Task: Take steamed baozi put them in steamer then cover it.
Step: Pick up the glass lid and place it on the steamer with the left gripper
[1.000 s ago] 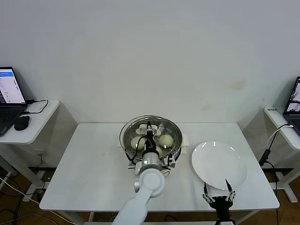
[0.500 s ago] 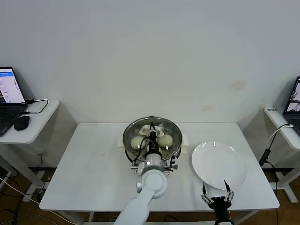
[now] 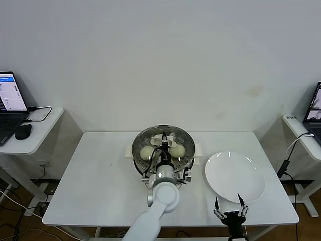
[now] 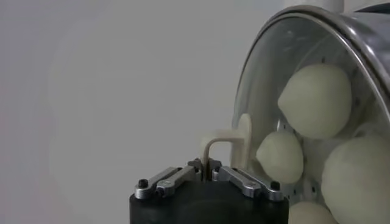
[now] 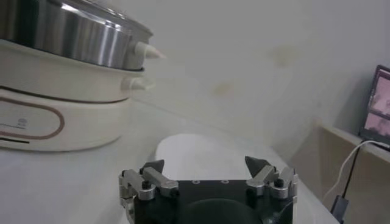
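The steamer (image 3: 136,161) stands mid-table with the glass cover (image 3: 150,138) lying over it. Through the glass I see steamed baozi (image 3: 147,152), another (image 3: 176,150) beside it. My left gripper (image 3: 163,143) is above the pot, shut on the cover's cream handle (image 4: 223,143); the left wrist view shows baozi (image 4: 317,100) behind the glass (image 4: 268,91). My right gripper (image 3: 229,211) hangs open and empty near the table's front edge, just in front of a white plate (image 3: 234,176). The right wrist view shows those open jaws (image 5: 206,164) and the steamer's steel wall (image 5: 73,39).
The white plate (image 5: 201,149) lies bare to the right of the steamer. Side desks with laptops (image 3: 10,105) stand at both sides of the table, with cables trailing from the right one (image 3: 288,160).
The cover has shifted slightly right and settled squarely over the steamer, still in my left gripper. My right gripper has drawn back a little toward the table's front edge.
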{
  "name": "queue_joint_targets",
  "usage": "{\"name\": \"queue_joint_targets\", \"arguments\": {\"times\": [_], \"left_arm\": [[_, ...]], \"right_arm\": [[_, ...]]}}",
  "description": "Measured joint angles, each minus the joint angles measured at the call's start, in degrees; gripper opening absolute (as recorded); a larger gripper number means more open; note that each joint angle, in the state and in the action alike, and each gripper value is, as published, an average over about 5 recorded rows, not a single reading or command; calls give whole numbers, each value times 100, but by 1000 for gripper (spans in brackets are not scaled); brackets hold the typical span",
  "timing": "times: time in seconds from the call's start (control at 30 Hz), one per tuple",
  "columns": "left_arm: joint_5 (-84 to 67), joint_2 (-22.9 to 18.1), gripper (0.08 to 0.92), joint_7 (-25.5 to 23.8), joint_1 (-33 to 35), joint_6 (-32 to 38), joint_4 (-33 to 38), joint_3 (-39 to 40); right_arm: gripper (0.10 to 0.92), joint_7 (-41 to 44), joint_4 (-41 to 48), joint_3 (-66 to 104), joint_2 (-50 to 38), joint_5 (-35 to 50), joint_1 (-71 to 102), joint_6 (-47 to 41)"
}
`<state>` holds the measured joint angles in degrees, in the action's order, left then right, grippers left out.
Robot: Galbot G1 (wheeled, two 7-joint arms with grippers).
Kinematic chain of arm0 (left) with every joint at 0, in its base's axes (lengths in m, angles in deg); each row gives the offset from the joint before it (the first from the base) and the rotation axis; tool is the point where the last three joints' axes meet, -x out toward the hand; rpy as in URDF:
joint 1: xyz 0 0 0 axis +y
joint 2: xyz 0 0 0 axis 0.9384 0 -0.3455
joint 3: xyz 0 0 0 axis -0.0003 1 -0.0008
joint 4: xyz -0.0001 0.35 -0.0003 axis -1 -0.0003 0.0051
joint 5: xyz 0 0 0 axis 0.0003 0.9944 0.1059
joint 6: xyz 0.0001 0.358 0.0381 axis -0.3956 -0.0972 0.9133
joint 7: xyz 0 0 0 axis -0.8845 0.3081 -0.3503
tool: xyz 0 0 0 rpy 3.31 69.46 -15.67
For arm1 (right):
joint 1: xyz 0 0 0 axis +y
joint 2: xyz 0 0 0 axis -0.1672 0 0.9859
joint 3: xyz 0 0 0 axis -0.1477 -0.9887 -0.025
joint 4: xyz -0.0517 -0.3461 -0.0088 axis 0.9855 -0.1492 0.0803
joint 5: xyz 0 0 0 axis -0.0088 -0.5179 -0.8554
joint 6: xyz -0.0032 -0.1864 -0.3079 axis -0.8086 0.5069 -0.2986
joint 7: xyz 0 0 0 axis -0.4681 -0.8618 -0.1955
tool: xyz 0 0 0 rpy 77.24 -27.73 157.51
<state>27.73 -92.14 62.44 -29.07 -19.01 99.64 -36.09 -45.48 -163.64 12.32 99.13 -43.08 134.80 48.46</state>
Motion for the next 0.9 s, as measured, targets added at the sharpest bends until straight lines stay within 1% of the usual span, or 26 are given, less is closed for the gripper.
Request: {"name": "queue_joint_targets", "arguments": {"times": [0.63, 0.73, 0.9], "left_arm": [[-220, 0, 126, 124, 3, -2, -47, 21], [-230, 0, 167, 137, 40, 2, -12, 32], [-237, 0, 312, 157, 110, 5, 87, 38]], "right_arm": [[823, 13, 25, -50, 2, -45, 0, 6], [823, 18, 32, -55, 2, -53, 0, 7], [823, 22, 36, -64, 0, -56, 1, 11]]}}
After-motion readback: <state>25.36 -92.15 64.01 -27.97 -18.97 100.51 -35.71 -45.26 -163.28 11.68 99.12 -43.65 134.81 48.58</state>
